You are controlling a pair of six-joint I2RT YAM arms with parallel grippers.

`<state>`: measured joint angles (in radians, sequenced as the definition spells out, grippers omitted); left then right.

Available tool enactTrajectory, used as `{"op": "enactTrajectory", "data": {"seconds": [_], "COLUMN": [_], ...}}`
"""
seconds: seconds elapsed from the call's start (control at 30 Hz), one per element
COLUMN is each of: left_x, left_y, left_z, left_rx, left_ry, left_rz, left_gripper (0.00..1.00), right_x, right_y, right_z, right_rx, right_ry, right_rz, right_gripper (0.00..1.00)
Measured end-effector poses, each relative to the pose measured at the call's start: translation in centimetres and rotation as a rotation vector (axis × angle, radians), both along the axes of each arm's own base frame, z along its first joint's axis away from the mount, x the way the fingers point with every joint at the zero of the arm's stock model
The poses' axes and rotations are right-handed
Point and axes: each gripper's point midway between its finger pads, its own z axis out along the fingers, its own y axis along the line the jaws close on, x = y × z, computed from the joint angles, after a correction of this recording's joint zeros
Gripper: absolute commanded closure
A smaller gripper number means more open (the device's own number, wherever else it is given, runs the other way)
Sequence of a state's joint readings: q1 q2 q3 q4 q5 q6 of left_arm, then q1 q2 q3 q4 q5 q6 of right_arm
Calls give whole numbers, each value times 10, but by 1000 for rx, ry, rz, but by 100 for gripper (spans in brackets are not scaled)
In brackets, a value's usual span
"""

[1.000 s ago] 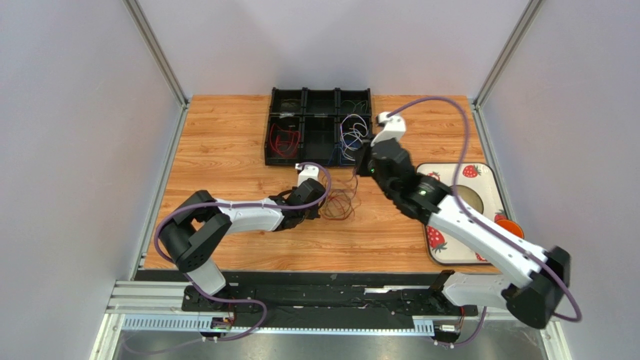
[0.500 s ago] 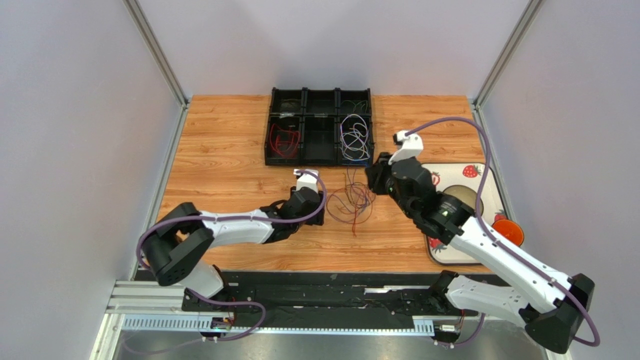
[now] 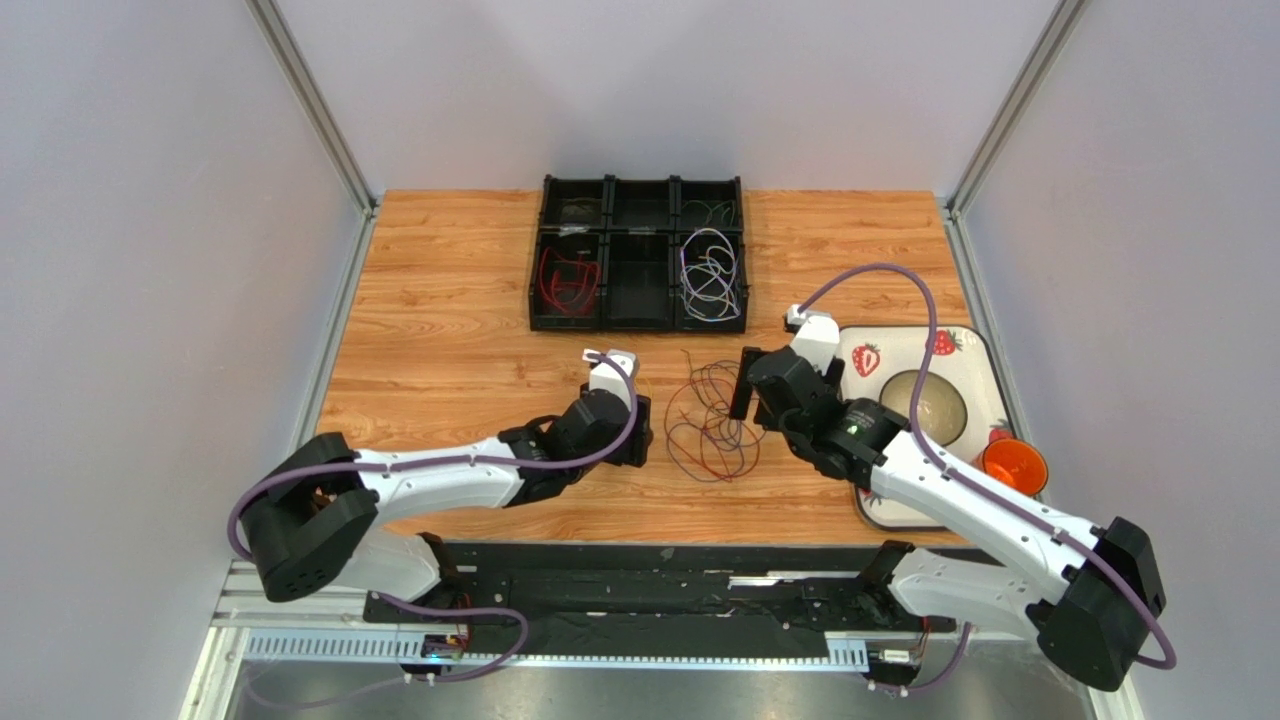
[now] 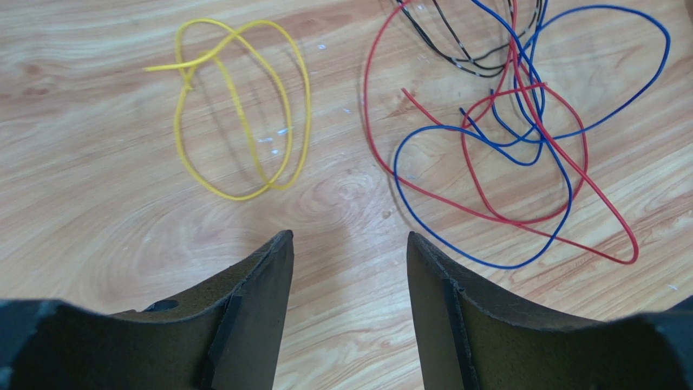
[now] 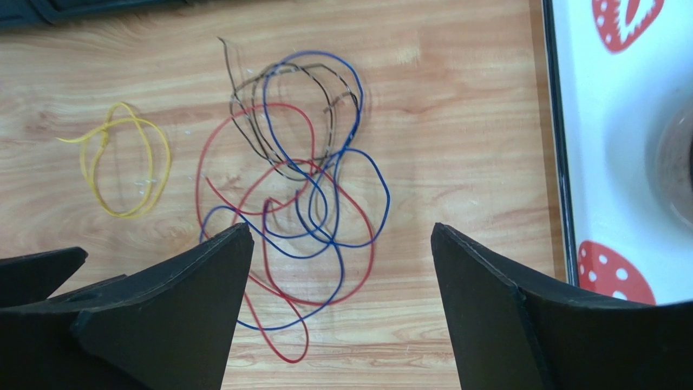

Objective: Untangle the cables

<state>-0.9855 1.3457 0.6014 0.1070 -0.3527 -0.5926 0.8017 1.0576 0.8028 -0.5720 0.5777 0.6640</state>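
The loose cables (image 3: 706, 425) lie on the wooden table between my two grippers. A red and a blue cable (image 4: 508, 138) loop through each other, and a dark cable (image 4: 480, 50) overlaps their far side. Apart from that bundle, a yellow cable (image 4: 242, 114) lies in its own small loop. From the right wrist I see the same tangle (image 5: 297, 195) and yellow loop (image 5: 122, 162). My left gripper (image 4: 350, 237) (image 3: 639, 435) is open just short of the cables, with nothing in it. Open as well, my right gripper (image 5: 342, 229) (image 3: 744, 393) hovers wide over the tangle's edge.
A black compartment box (image 3: 639, 195) stands at the back, with red wires (image 3: 568, 278) and white and blue wires (image 3: 711, 278) in it. A strawberry-print tray (image 3: 902, 348) on the right carries a bowl (image 3: 935, 402); an orange cup (image 3: 1017, 465) sits at its edge.
Both grippers have opened and let go of the cables, which now lie spread on the table. The right arm has drawn back from the black box toward the near side.
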Motion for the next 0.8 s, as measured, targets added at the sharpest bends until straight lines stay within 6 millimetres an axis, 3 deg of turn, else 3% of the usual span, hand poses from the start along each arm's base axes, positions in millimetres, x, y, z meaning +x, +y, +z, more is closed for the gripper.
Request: {"op": "enactTrajectory", "data": {"seconds": [0.23,0.4,0.5,0.8], "left_x": [10,38,55,81], "left_y": [-36,-75,-89,-76], "left_z": [-22,-10,-6,-47], "left_rx": [39,32,27,112], "left_ry": [48,3,-14,37], "left_rz": [-66,-95,-91,-50], "left_gripper": [36,40,41,42], "right_x": [-15,-23,-26,-32], "right_y": [-4,-6,-8,-11], "right_z": [-43,-58,-62,-68], "right_rx": [0,10,14,26], "right_ry": [106,145,156,168], "right_rz": [-31,-41,-43,-42], "right_gripper": [15,16,16,16]}}
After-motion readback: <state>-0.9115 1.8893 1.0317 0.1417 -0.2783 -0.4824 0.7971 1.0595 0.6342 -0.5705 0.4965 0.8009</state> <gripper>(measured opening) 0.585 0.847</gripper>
